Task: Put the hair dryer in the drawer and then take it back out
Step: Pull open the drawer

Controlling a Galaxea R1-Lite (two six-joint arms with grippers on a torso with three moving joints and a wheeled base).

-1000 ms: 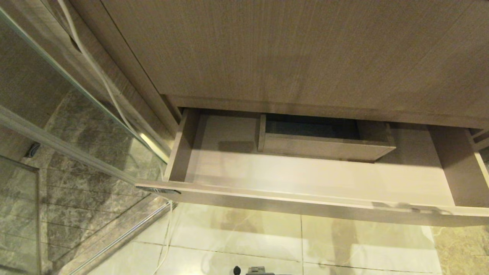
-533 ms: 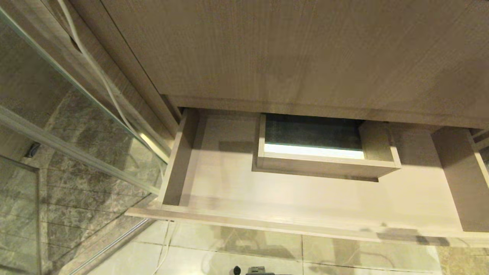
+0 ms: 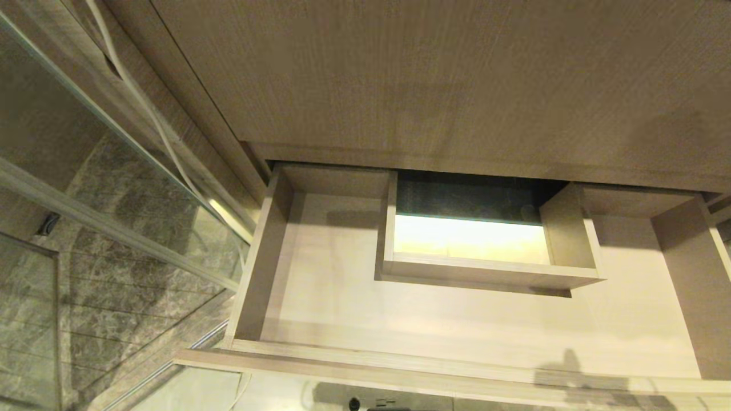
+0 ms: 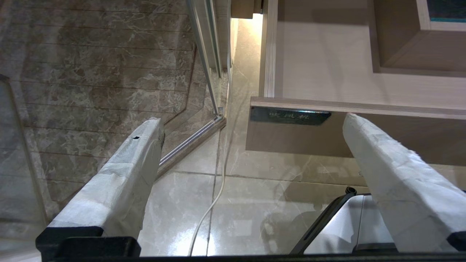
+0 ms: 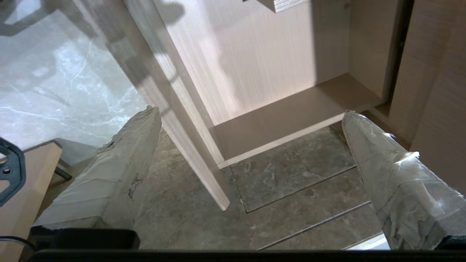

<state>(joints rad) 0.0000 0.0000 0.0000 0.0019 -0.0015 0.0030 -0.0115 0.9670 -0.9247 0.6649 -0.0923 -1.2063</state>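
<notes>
**Trainee:** Which step are you on here?

**Lead:** As I read it, you're at the opening step. The drawer [image 3: 457,337] stands pulled well out from under the taller panel [image 3: 434,74], and its floor lies bare around the boxed cutout [image 3: 485,274] in the middle. Nothing is stowed yet.

**Trainee:** And the hair dryer?

**Lead:** You won't find it in any view. It isn't in the drawer, nor on the tiled floor [image 4: 255,203] that shows below. So you have to locate it before anything else.

**Trainee:** What are your grippers doing?

**Lead:** Your right gripper [image 5: 247,112] hangs over the drawer's right front corner with its padded fingers [image 5: 382,160] spread wide and nothing between them. Your left gripper [image 4: 251,123] sits low, just in front of the drawer's left end by the dark label [image 4: 290,115], also spread and empty. Beyond it, a white cord [image 4: 214,189] trails down the floor beside the glass door [image 4: 204,54].

**Trainee:** So the next move?

**Lead:** Clear your right arm from the drawer front without nudging it, then go for the dryer. When you bring it, aim for the wide floor beside the cutout, not into it.
</notes>
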